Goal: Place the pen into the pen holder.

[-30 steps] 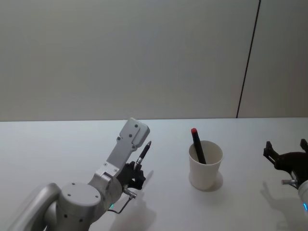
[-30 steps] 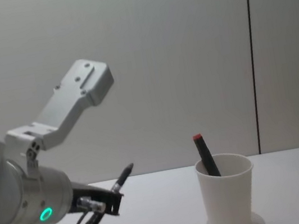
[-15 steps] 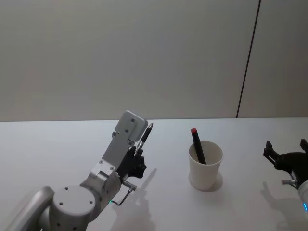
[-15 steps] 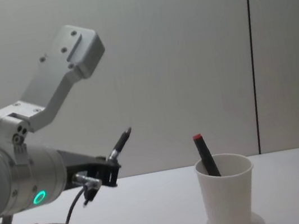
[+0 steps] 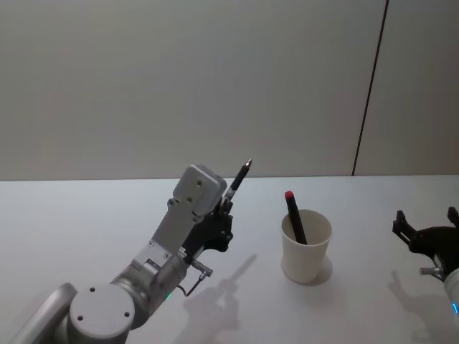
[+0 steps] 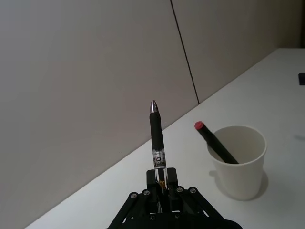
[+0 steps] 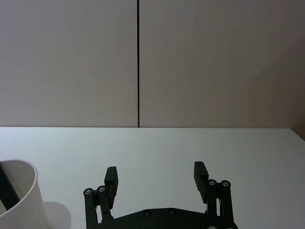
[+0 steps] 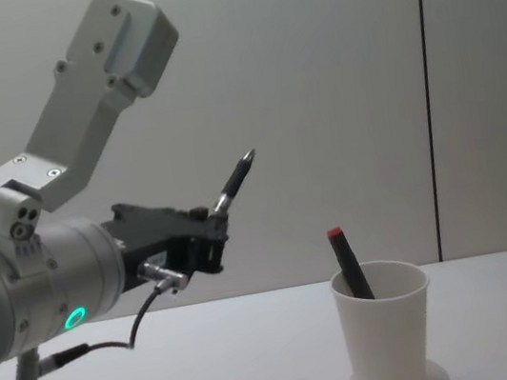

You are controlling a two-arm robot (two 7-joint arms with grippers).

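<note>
Clamping a black, silver-tipped pen (image 5: 239, 179), left gripper (image 5: 224, 208) hangs near white cup (image 5: 307, 252); right gripper (image 5: 425, 216) gapes.

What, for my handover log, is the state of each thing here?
Left pincer: shut on the pen, raised left of the pen holder.
Pen: held aloft, tip up, tilted, outside the holder.
Pen holder: upright on the table.
Red-capped marker: leaning inside the pen holder.
Right pincer: open, empty, parked to the right.

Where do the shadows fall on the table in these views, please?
Head view: soft shadows on the table fall from the left gripper and pen toward the pen holder, right of the holder, and beside the parked right gripper. Chest view: a thin pen shadow on the table.
</note>
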